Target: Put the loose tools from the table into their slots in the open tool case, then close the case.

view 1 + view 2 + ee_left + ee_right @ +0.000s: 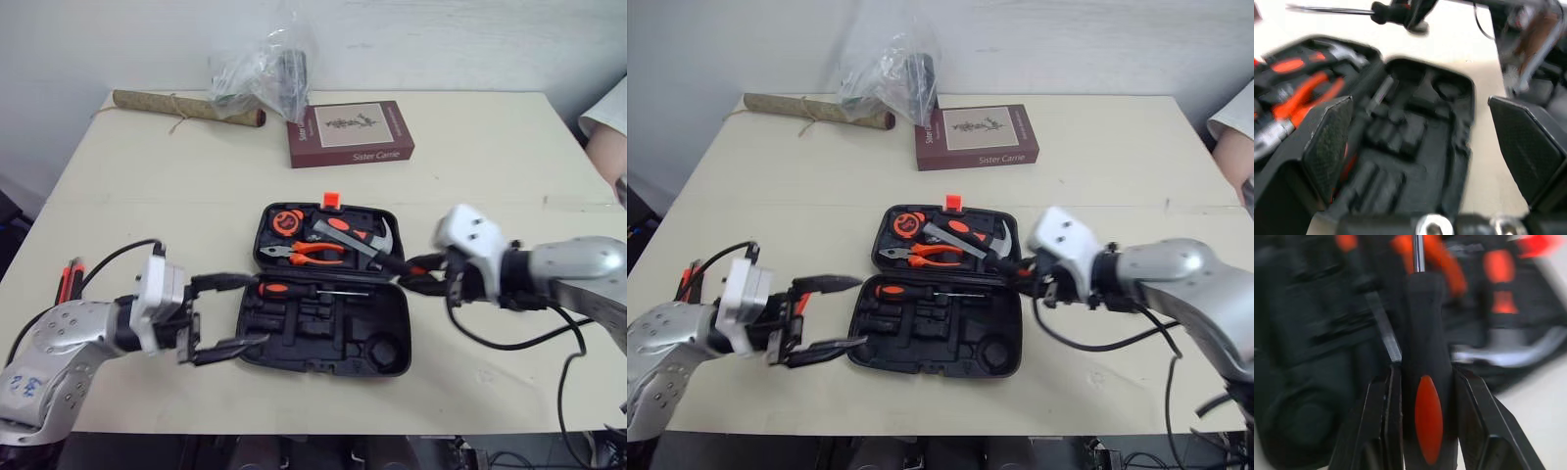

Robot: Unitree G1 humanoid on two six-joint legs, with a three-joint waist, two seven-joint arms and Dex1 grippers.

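The open tool case (333,335) lies in the middle of the table (490,176), its near half towards the robot and well back from the table's front edge. Bare tabletop runs wide on both sides of it and between it and the book (351,132) behind.

The left claw (260,310) sits at the case's left edge with its fingers (1327,142) spread wide and nothing between them; one fingertip is level with the case's middle, the other reaches over its near left corner. The right claw (416,275) is at the case's right edge, pinched on the black handle of a screwdriver (1422,323) with an orange inlay. The shaft points in over the case, above the tools.

The far half of the case holds a tape measure (287,221), pliers (309,253) and a hammer (358,238). A second screwdriver (294,291) lies across the middle. The near half shows moulded black slots, too dark to tell apart.

A plastic bag (260,70) and a tied roll (186,108) lie along the far edge. Something orange and black (69,282) at the table's left edge is half covered by the left arm and hard to make out. A person's arm (607,137) is cut off at the right.
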